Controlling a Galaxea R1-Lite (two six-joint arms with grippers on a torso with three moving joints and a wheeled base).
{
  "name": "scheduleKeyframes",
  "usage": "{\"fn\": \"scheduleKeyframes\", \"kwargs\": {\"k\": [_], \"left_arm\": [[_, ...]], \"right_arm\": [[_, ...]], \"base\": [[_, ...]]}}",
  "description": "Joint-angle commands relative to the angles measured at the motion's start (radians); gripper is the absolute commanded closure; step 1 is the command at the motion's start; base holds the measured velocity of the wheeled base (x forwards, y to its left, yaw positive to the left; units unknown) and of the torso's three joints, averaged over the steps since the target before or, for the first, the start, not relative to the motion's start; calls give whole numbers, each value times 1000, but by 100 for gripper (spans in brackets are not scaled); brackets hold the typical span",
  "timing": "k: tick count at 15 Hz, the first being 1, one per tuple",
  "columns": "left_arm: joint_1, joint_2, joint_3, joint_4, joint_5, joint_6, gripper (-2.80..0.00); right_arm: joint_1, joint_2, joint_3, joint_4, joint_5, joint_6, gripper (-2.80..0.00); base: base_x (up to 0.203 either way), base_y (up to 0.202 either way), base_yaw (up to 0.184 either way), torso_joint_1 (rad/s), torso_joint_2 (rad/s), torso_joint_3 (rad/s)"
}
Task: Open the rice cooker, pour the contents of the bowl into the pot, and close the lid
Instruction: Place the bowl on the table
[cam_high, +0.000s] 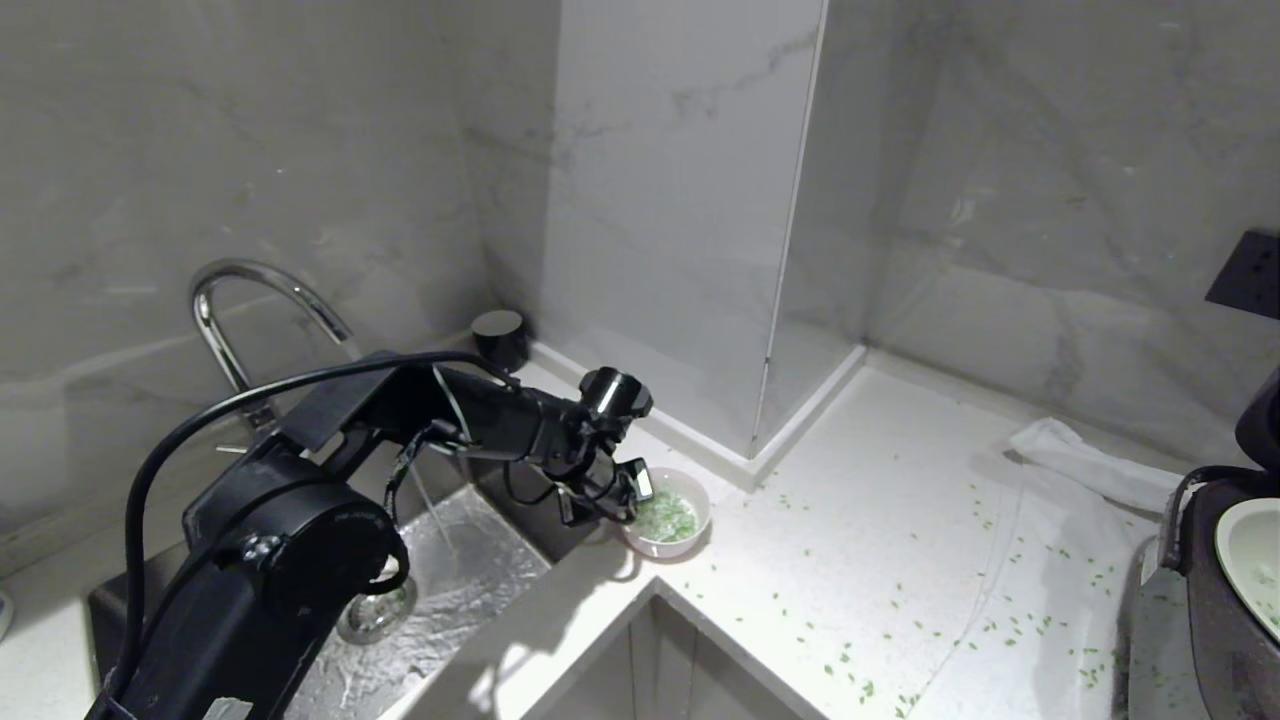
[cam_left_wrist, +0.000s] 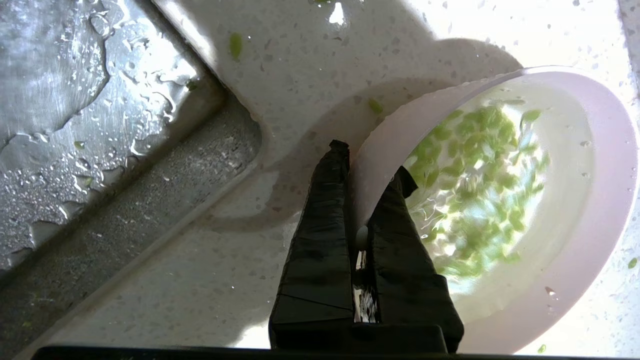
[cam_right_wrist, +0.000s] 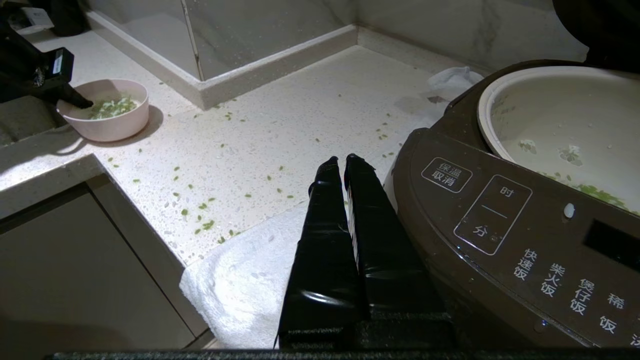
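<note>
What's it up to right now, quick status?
Left gripper shut on bowl rim beside sink. Right gripper shut, idle by open rice cooker. Green bits litter counter.

pink bowl (cam_high: 668, 518) of green bits (cam_left_wrist: 475, 185) in water upright by sink corner, brown rice cooker (cam_right_wrist: 505, 235) open, pale pot (cam_right_wrist: 565, 125) exposed

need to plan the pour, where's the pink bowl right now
In the head view, the small round pink bowl sits on the white counter beside the steel sink, its rim pinched by the left pincer.
</note>
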Motion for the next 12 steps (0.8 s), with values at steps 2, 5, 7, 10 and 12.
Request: {"fn": "scheduleKeyframes", "kwargs": {"k": [2,5,7,10,12], "left_arm": [[0,1,-10,1,0,-6,-280],[6,-12,-10,3,0,-9,-280],[13,-32,-5,48,-1,-12,-280],[46,-92,0,81,-4,-17,-280],[71,-121,0,82,-4,-21,-280]], "right_arm": [[0,-1,0,1,0,0,0],[0,-1,0,1,0,0,0],[0,-1,0,0,0,0,0],[0,-1,0,1,0,0,0],[0,-1,0,1,0,0,0]], "base": [[0,0,0,0,0,0],[0,0,0,0,0,0],[0,0,0,0,0,0],[0,0,0,0,0,0],[0,0,0,0,0,0]]}}
